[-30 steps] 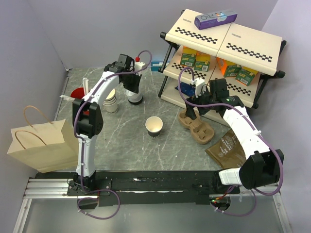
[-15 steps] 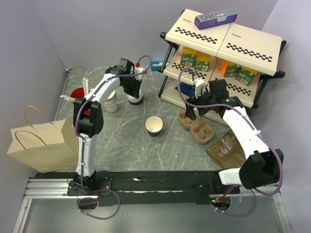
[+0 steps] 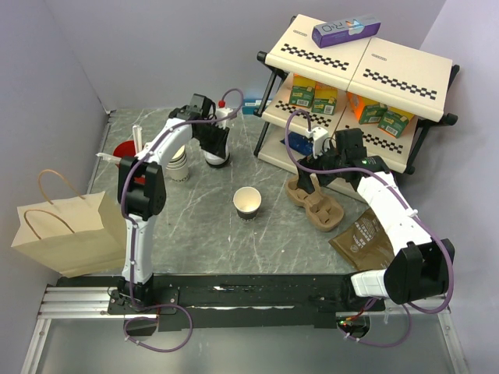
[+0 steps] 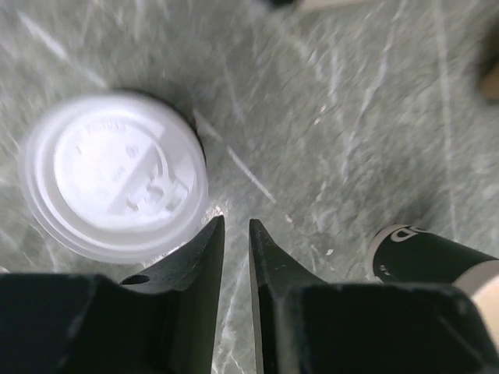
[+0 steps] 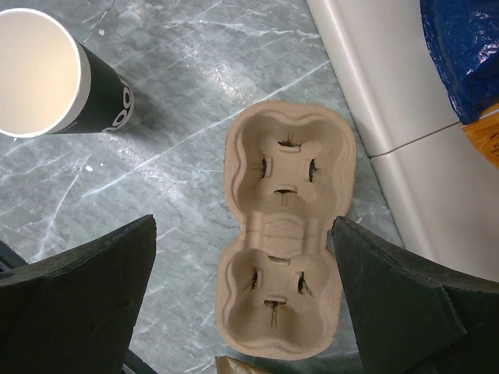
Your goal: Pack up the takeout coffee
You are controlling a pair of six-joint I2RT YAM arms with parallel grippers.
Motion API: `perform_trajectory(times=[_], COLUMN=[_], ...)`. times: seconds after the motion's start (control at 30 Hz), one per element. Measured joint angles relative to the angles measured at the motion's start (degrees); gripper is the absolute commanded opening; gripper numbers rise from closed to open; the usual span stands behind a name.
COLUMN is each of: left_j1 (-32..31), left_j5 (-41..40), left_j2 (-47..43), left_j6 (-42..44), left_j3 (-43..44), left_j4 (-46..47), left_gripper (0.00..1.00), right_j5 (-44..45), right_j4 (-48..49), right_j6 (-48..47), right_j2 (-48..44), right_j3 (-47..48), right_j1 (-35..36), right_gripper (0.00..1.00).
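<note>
Top view: takeout coffee stands at the table's back, left gripper over it. Left wrist: fingers barely parted, empty, beside its lid. Right wrist: right gripper gapes above the pulp carrier. Likely light and crushable; grip the body below the lid

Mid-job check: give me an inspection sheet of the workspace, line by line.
Surface: grey marbled table.
Job's things: takeout coffee upright, white lid on.
Clutter: empty two-slot cup carrier; open dark cup; stack of cream cups; red cup; paper bag at the left edge; brown pouch.
Grippers: left gripper slightly parted beside the lid, holding nothing; right gripper wide open above the carrier.
Cables: purple cables looped at both wrists and bases.
Surroundings: shelf with boxes at right rear; plain walls.
</note>
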Motion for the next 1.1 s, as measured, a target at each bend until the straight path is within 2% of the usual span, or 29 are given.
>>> perform_trajectory(times=[0.13, 0.23, 0.53, 1.1], left_j1=[0.0, 0.0, 0.0, 0.0], left_j5=[1.62, 0.92, -3.63, -3.5], left_j2=[0.79, 0.61, 3.54, 6.14], left_j6=[1.22, 1.9, 3.28, 3.91], left_j3=[5.44, 6.12, 7.93, 7.98], left_j4=[-1.46, -0.55, -0.07, -0.17], left_gripper=[0.35, 0.37, 0.37, 0.34], right_j5=[0.02, 0.0, -0.15, -0.15], right_j4=[0.0, 0.0, -0.02, -0.02], right_j6=[0.0, 0.0, -0.02, -0.11], right_j2=[0.0, 0.0, 0.0, -0.02], right_j3=[-0.02, -0.02, -0.02, -0.11], right_j1=[0.0, 0.0, 0.0, 0.0], right_gripper=[1.0, 1.0, 1.0, 1.0])
